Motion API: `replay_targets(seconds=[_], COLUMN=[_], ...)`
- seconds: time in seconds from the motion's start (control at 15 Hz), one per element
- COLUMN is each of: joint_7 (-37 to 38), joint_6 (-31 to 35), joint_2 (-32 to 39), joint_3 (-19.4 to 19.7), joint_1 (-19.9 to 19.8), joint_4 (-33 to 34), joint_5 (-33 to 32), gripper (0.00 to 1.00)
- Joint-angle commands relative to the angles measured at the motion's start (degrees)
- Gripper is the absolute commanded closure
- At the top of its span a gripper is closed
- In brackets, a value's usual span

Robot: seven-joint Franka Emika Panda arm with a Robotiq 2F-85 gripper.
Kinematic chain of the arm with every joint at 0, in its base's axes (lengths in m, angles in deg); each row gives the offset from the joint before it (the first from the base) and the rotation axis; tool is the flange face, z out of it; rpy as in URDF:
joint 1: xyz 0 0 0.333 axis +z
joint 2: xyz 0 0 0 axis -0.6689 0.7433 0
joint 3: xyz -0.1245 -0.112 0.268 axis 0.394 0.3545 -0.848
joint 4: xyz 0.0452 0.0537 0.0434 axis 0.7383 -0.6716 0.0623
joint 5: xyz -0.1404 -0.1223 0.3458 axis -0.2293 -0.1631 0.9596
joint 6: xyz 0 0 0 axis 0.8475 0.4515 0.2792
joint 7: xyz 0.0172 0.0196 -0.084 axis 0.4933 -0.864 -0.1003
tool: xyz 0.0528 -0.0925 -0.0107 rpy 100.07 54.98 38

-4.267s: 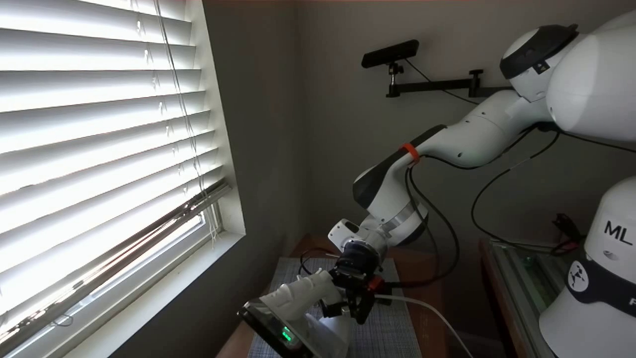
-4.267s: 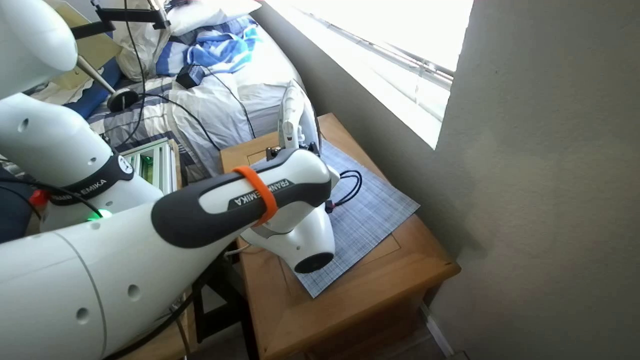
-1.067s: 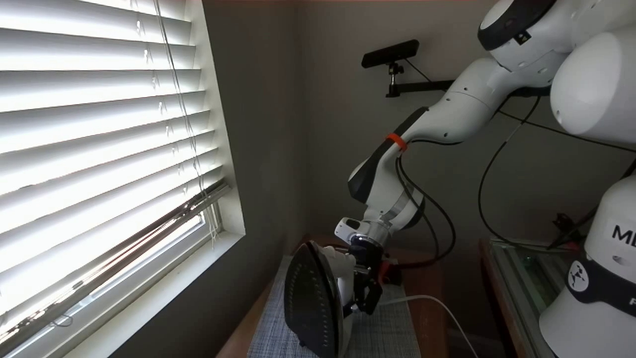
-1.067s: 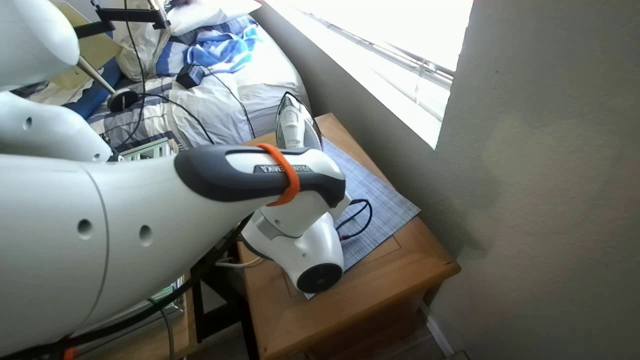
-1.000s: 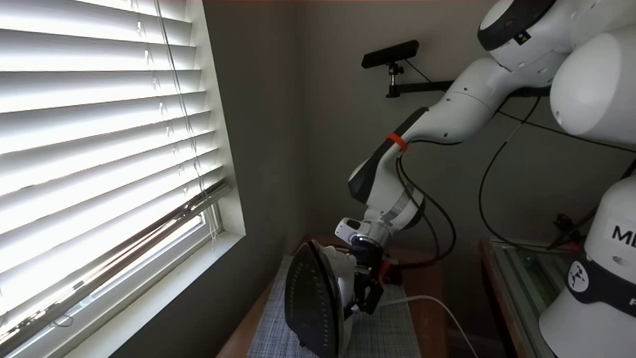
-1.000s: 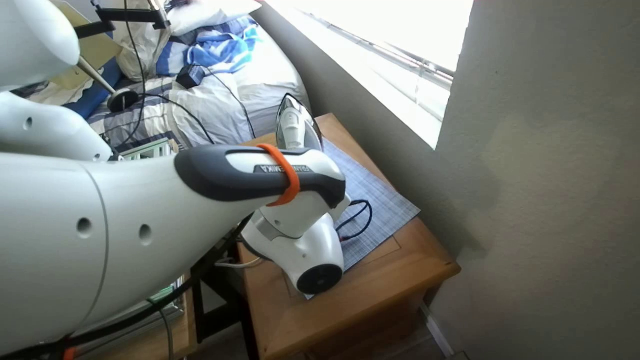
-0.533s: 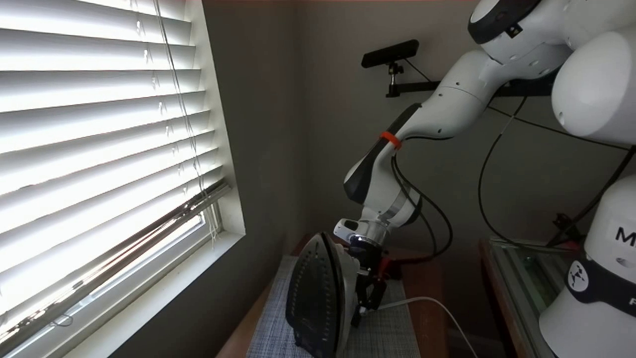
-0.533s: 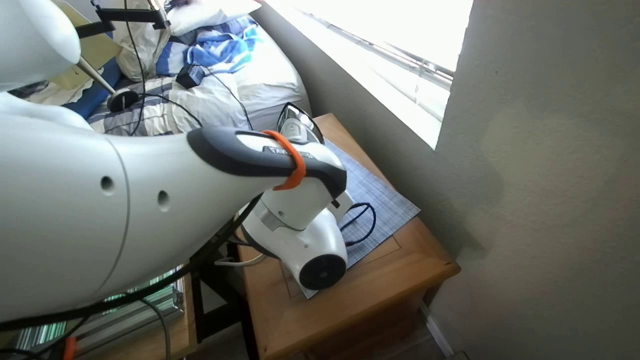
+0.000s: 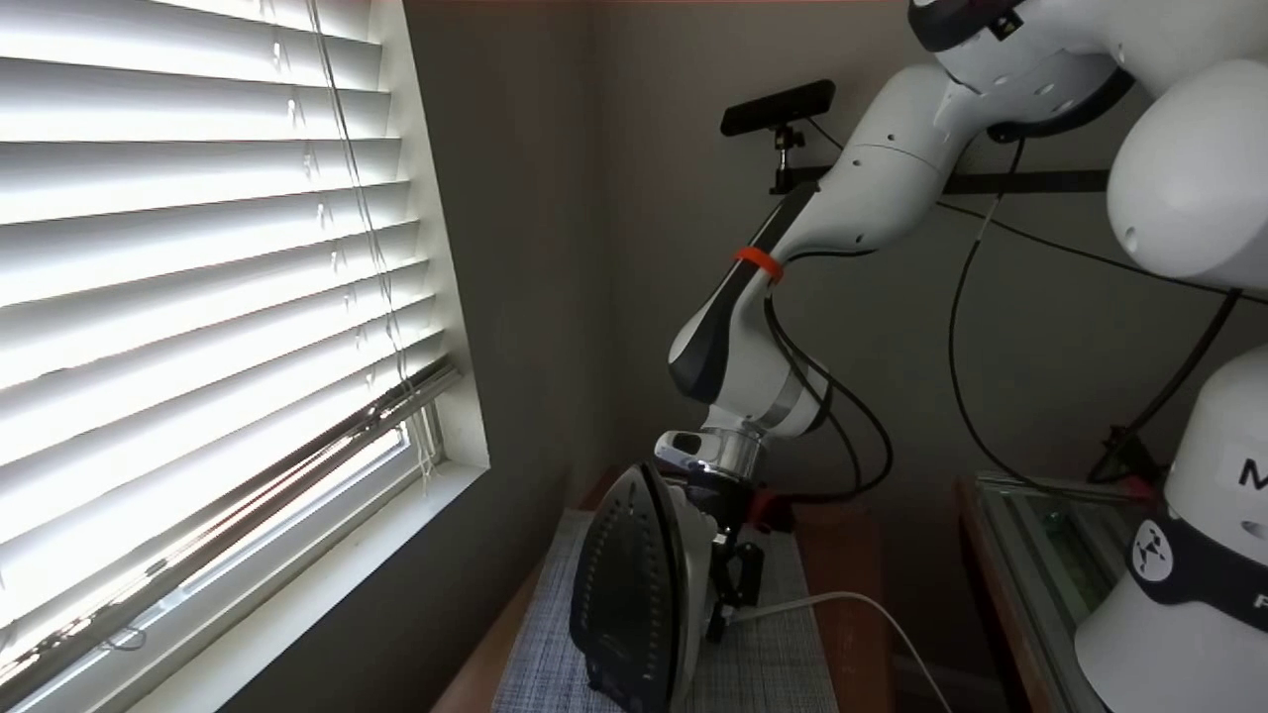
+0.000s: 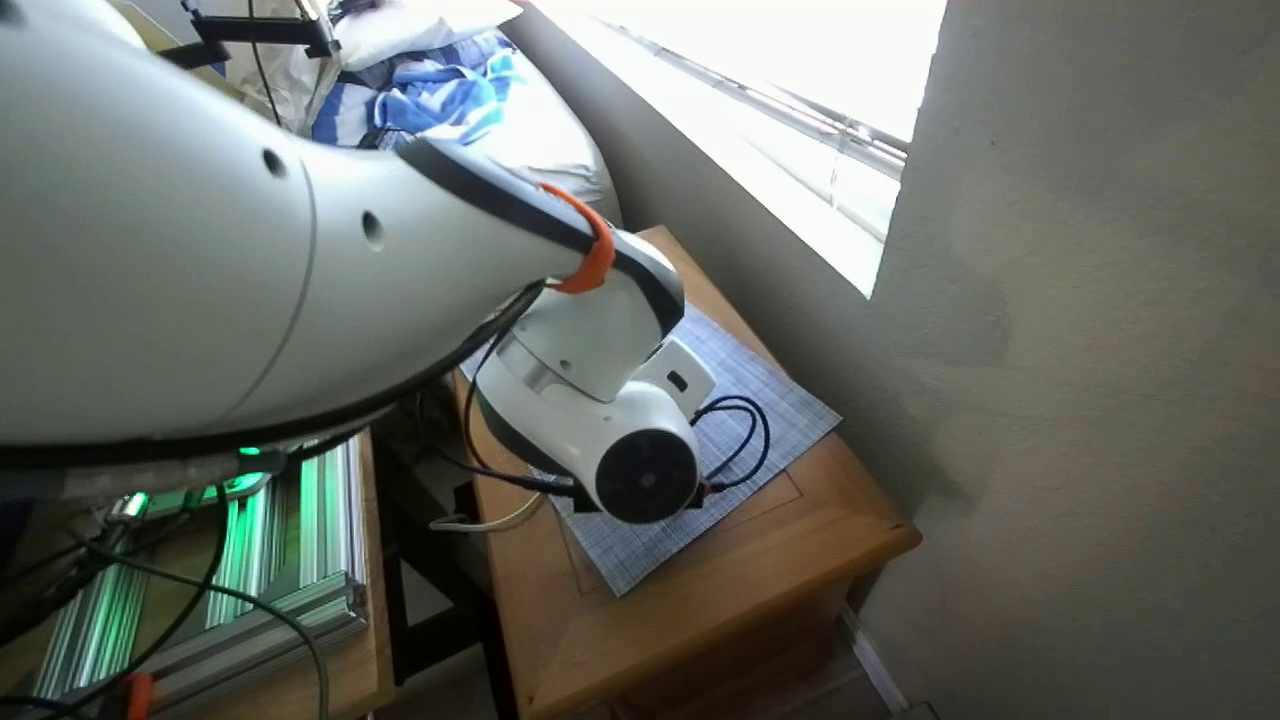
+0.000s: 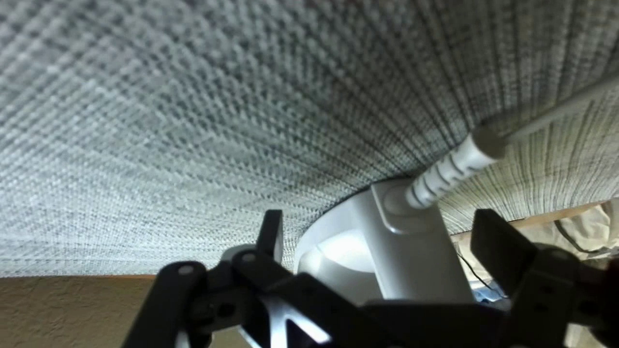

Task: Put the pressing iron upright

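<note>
Our gripper (image 11: 379,222) stands with its jaws spread wide, its black, blocky fingers (image 11: 500,251) well apart. Between them, in the wrist view, we see the back end of the iron (image 11: 387,251), with a strip of background on either side. The iron is upright on the mat (image 9: 783,654), nose up; its body is smooth, pale plastic, and its soleplate (image 9: 624,594), which we see in an exterior view, is dark, flat and pointed, lined with small holes. We find the gripper just beside the iron, on the handle side, with the soleplate facing the opposite way; whether a finger touches the iron we cannot tell. A white cord (image 11: 561,110) leaves it through a ribbed sleeve (image 11: 449,171), plainest to us in the wrist view, and in both exterior views runs past the edge of the wooden table (image 10: 820,540). The mat is grey and coarsely woven, the table smooth and honey-brown. In an exterior view the glossy white arm (image 10: 450,220), ringed by an orange band (image 10: 600,255), hides the iron from us, yet there we make out a bed (image 10: 560,150) with a crumpled blue-and-white cloth (image 10: 450,100). Slatted blinds (image 9: 198,248) glow in an exterior view, beside a matte grey wall (image 9: 525,198).
</note>
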Motion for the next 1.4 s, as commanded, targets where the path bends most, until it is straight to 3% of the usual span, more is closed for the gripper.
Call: replay_targets(seconds=[0.0,0.93,1.13,1.33], joint_7=[2.4,2.4,1.3,0.3], joint_6=[3.0,0.2,-2.5,-8.1], joint_2=[-9.9,-39.7,-46.0,-53.6], joint_3=[-2.0,-9.7,-11.5,-12.7], joint_1=[0.2,0.2,0.2,2.2], joint_4=[-6.6,-18.9,-20.0,-20.2], joint_5=[-0.4,2.8,6.7,15.6], gripper=[0.00,0.00,0.00,0.00])
